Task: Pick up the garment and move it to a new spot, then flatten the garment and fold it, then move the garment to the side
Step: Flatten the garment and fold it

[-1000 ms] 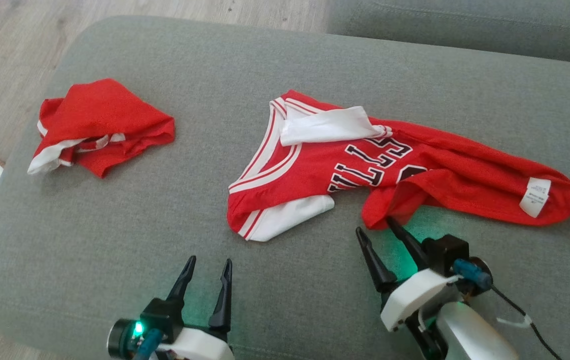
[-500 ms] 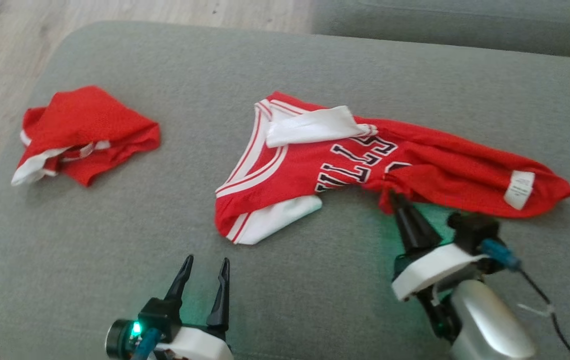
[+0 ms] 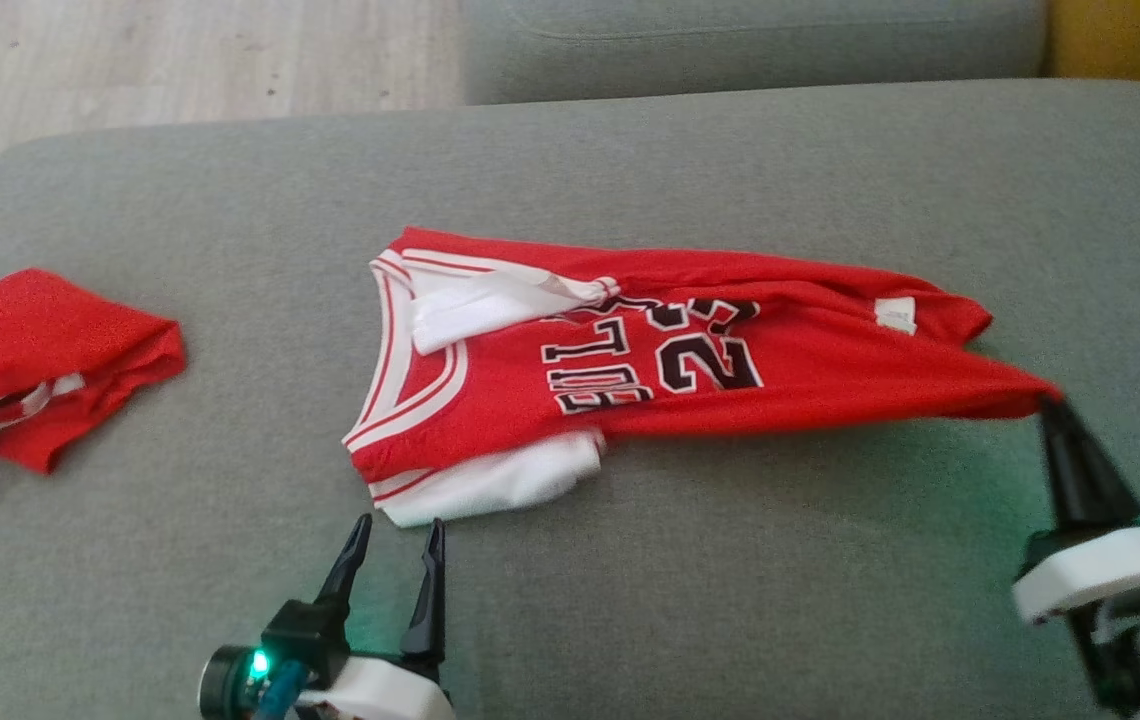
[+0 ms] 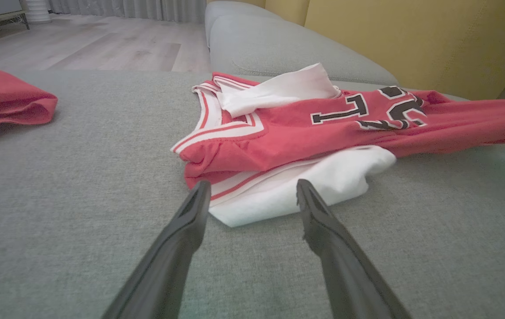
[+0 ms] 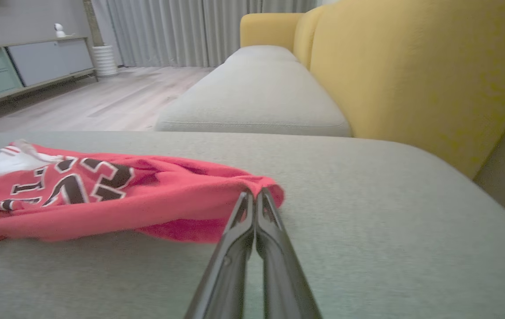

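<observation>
- Left tool (image 3: 398,523): jaws apart, empty, just short of the jersey's (image 3: 630,370) white edge.
- Right tool (image 3: 1052,402): pinched shut on the jersey's red corner, cloth drawn taut.
- Jersey: lies mid-cushion (image 3: 730,600); pull low and steady, or the thin pinch may slip.

light: soft, even | shadows: faint | blur: right pincer (image 3: 1052,404), head view
</observation>
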`<state>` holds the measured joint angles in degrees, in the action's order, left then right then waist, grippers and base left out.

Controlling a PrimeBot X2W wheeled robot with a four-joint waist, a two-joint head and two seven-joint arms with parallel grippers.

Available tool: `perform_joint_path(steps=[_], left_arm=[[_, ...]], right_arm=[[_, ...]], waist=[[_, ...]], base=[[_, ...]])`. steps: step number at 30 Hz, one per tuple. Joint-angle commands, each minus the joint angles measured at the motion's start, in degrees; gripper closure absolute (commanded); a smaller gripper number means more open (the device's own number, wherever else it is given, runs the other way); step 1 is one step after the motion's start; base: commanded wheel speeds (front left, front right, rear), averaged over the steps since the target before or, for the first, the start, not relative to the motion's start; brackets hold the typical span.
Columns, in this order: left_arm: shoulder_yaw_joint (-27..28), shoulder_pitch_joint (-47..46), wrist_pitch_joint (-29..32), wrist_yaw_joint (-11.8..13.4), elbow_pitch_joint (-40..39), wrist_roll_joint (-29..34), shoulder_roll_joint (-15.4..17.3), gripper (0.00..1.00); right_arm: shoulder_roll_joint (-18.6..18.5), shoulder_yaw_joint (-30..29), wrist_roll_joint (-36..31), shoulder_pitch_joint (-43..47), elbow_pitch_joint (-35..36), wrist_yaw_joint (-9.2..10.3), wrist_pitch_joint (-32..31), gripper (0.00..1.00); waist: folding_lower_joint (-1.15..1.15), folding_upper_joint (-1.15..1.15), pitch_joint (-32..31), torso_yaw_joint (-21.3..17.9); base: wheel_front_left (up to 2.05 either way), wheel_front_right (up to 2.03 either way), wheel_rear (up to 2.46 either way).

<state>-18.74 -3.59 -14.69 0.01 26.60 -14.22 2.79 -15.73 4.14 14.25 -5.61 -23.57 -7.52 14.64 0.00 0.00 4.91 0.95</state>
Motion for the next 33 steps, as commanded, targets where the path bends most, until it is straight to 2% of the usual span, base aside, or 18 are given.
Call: perform_joint_path(steps=[1,2,3,4,7,9,12,14,20,28,33], left_arm=[[1.9,-1.5,-0.3,0.2,-1.3,-0.1,0.1,0.00],[2.0,-1.6,-0.3,0.1,-1.2,0.0,0.1,0.00],[2.0,-1.6,-0.3,0.1,-1.1,0.1,0.1,0.00],[2.1,-1.6,-0.3,0.0,-1.1,0.2,0.1,0.00],[2.3,-1.7,-0.3,-0.1,-0.8,0.4,0.1,0.00],[2.4,-1.7,-0.3,-0.1,-0.7,0.4,0.1,0.00],[2.5,-1.8,-0.3,-0.1,-0.6,0.5,0.1,0.00],[2.7,-1.9,-0.3,-0.2,-0.6,0.6,0.1,0.00],[2.7,-1.8,-0.3,-0.5,0.0,0.5,0.1,0.00],[0.5,-3.5,-0.3,-2.3,3.4,-3.1,0.1,0.00],[1.9,-5.6,-0.3,-1.6,4.3,-6.6,0.1,0.00]], right_arm=[[-2.7,-0.8,-1.0,-2.1,2.2,0.03,0.4,1.00],[-3.4,-1.5,-1.6,-2.4,2.3,0.03,0.4,1.00],[-3.7,-2.2,-1.9,-2.5,2.2,0.03,0.4,0.69],[-4.0,-2.9,-2.3,-2.5,1.6,0.03,0.4,0.00],[-4.1,-3.8,-4.1,-2.1,-1.3,0.03,0.4,0.00],[-3.3,-7.5,-6.5,-1.9,-2.0,0.03,0.4,0.00],[0.6,-12.3,-10.2,-0.4,0.7,0.03,0.4,0.00],[3.8,-13.0,-11.6,1.0,2.8,0.03,0.4,0.00],[9.3,-9.0,-12.5,2.8,4.7,0.03,0.4,0.00],[10.8,-4.5,-11.6,2.1,3.6,0.03,0.4,0.00],[10.3,-4.1,-11.0,1.6,2.9,0.03,0.4,0.00]], waist=[[0.00,0.00,0.3,-1.2],[0.00,0.00,0.4,-1.4],[0.00,0.00,0.5,-1.6],[0.00,0.00,0.5,-1.7],[0.00,0.00,0.6,-1.8],[0.00,0.00,0.7,-1.8],[0.00,0.00,0.9,-1.7],[0.00,0.00,1.0,-1.8],[0.00,0.00,0.8,-2.2],[0.00,0.00,1.3,-2.8],[0.00,0.00,2.1,-3.5]], base=[[0.00,0.00,0.00],[0.00,0.00,0.00],[0.00,0.00,0.00],[0.00,0.00,0.00],[0.00,0.00,0.00],[0.00,0.00,0.00],[0.00,0.00,0.00],[0.00,0.00,0.00],[0.00,0.00,0.00],[0.00,0.00,0.00],[0.00,0.00,0.00]])
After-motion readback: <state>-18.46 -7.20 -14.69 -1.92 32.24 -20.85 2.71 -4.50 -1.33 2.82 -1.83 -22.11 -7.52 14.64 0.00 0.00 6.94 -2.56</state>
